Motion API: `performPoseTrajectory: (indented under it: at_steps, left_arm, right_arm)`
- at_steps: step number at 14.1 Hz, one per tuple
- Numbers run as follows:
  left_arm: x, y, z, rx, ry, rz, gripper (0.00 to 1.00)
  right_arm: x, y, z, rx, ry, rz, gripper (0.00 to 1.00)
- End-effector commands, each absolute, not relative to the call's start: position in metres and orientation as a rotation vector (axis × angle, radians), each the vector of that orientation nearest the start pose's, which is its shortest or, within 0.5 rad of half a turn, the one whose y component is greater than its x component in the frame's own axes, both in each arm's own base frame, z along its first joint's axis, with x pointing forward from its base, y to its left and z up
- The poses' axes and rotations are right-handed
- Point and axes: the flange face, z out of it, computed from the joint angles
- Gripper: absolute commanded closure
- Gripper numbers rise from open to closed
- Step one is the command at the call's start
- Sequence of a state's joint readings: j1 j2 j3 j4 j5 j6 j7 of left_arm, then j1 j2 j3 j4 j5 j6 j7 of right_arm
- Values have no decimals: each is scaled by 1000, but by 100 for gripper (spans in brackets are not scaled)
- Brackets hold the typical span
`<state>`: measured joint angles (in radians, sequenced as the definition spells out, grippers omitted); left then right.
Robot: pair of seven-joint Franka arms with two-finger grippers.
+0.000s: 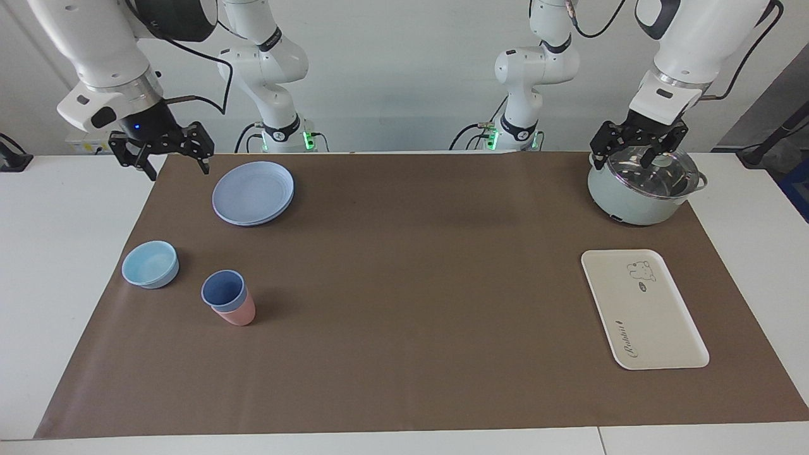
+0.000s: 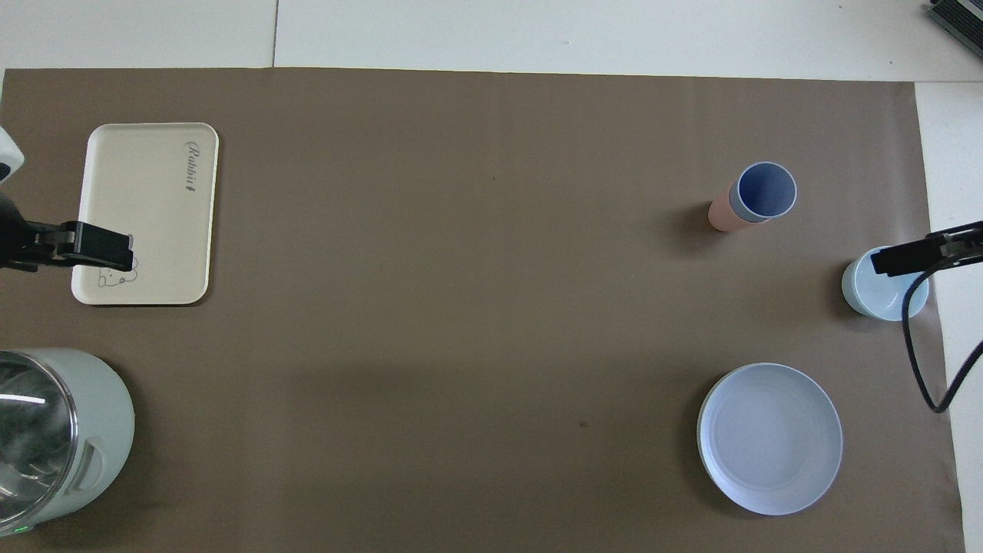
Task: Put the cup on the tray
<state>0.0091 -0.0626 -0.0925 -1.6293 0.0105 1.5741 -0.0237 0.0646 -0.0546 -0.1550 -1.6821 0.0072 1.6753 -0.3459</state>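
Opening reach only: cup [image 1: 222,291] nested in pink cup [image 1: 239,313] at the right arm's end, tray [image 1: 657,328] well apart at the left arm's; right gripper [image 1: 165,153] spread and empty, left gripper [image 1: 634,146] open over tray's corner, waiting; next, descend around cup.

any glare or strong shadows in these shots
Facing view: the pot's glass lid shows bright reflections; the cup casts a soft shadow on the mat. Overhead view: streaky glare on the lid, a faint shadow beside the plate.
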Motion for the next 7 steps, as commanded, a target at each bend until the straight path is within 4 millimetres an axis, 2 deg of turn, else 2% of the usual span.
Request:
performPoseTrajectory:
  at_steps: [1, 3, 5, 7]
  left_arm:
    - [528, -41, 635, -3133, 113, -38, 0]
    - [529, -36, 634, -3133, 98, -43, 0]
    - [529, -36, 635, -3133, 98, -48, 0]
    - [529, -36, 634, -3133, 98, -46, 0]
  right_arm:
    - [526, -100, 580, -3000, -678, -226, 0]
    - [527, -126, 561, -2906, -811, -348, 0]
    - [531, -130, 540, -2825, -845, -455, 0]
    - [546, -133, 511, -2736, -952, -563, 0]
